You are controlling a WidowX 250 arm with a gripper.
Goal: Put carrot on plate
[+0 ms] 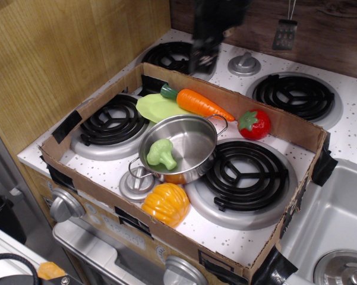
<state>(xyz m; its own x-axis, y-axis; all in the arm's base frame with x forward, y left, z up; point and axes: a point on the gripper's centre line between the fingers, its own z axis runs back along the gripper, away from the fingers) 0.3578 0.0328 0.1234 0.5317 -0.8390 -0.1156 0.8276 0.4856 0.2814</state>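
Note:
The orange carrot (199, 103) with its green stem end lies free across the far right part of the pale green plate (156, 108). Its tip reaches past the plate toward the pot's handle. The plate sits between the back-left burner and the steel pot, partly hidden behind the pot's rim. My gripper (204, 59) is raised above and behind the carrot, over the cardboard box's back wall. It is blurred by motion, holds nothing that I can see, and its jaw state is unclear.
A steel pot (187, 142) holding a green broccoli (161, 154) stands in front of the plate. An orange pumpkin (166, 203) lies near the front and a red strawberry (254, 123) at the back right. Cardboard walls (267, 113) ring the stove. A sink (332, 219) is at right.

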